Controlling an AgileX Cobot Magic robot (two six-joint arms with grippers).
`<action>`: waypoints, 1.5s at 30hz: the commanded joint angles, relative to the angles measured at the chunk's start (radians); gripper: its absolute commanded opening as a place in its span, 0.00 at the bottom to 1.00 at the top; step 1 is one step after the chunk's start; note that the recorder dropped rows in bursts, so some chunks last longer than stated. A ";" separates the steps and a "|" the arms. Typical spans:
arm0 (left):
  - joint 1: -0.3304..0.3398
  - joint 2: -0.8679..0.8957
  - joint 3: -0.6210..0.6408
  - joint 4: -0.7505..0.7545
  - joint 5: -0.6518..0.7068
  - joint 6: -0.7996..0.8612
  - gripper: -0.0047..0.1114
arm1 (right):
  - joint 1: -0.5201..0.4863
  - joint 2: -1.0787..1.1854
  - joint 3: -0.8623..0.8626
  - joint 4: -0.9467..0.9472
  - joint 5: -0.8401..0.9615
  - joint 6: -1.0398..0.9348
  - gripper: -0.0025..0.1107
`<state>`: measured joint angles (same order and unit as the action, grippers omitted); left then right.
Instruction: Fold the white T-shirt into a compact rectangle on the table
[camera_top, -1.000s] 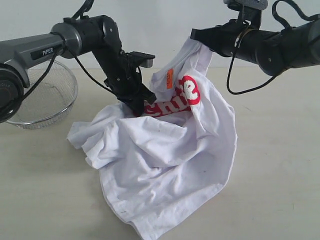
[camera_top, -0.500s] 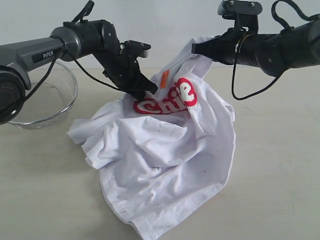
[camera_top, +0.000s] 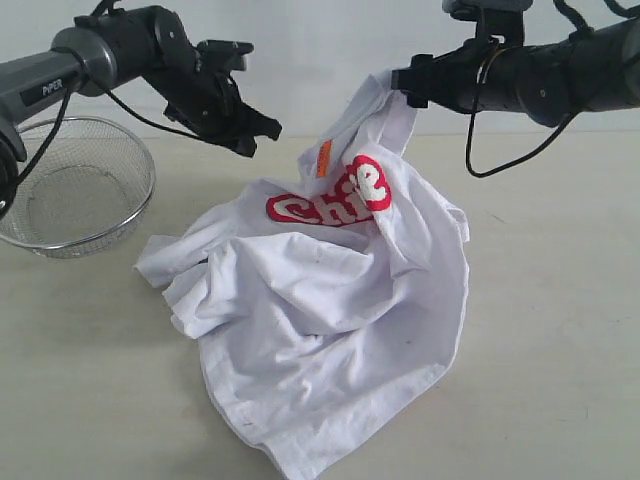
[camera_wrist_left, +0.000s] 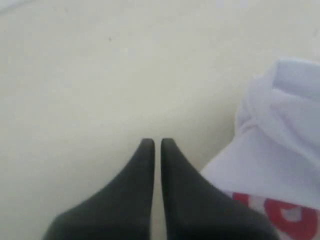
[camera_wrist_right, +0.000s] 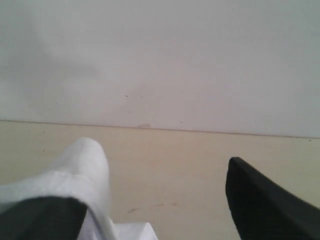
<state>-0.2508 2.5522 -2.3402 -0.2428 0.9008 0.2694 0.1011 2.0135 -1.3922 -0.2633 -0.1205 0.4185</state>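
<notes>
**A:** Where is the shirt?

**B:** The white T-shirt (camera_top: 320, 330) lies crumpled on the table (camera_top: 560, 360). It is soft cotton in deep, rumpled folds, with one part drawn up into a narrow peak. The red-outlined lettering (camera_top: 335, 200) curves over a ridge, and a small orange tag (camera_top: 323, 158) sits just above it.

**A:** What holds the peak up?

**B:** The right gripper (camera_top: 402, 82). Its black jaws stand wide apart, and the cloth hangs draped over one finger (camera_wrist_right: 40, 220), not pinched.

**A:** And the other one?

**B:** The left gripper (camera_wrist_left: 156, 144) has two tapered matte fingers pressed together with nothing between them. It hovers over bare tabletop beside the shirt's edge.

**A:** Anything else?

**B:** A round wire-mesh basket (camera_top: 130, 205) stands on the smooth, pale wood-grain top, apart from the shirt.
</notes>
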 joint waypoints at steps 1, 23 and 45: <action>0.010 -0.023 -0.085 -0.010 0.063 -0.029 0.08 | -0.040 -0.011 -0.031 0.011 0.070 -0.024 0.52; -0.190 0.068 -0.136 -0.268 0.320 0.151 0.08 | -0.033 0.034 -0.034 0.010 0.017 -0.041 0.44; -0.187 0.133 -0.136 0.004 0.067 0.072 0.08 | -0.014 0.032 -0.038 0.010 0.035 0.025 0.44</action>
<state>-0.4412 2.6885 -2.4731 -0.2444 0.9624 0.3548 0.0763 2.0517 -1.4229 -0.2515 -0.0979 0.4448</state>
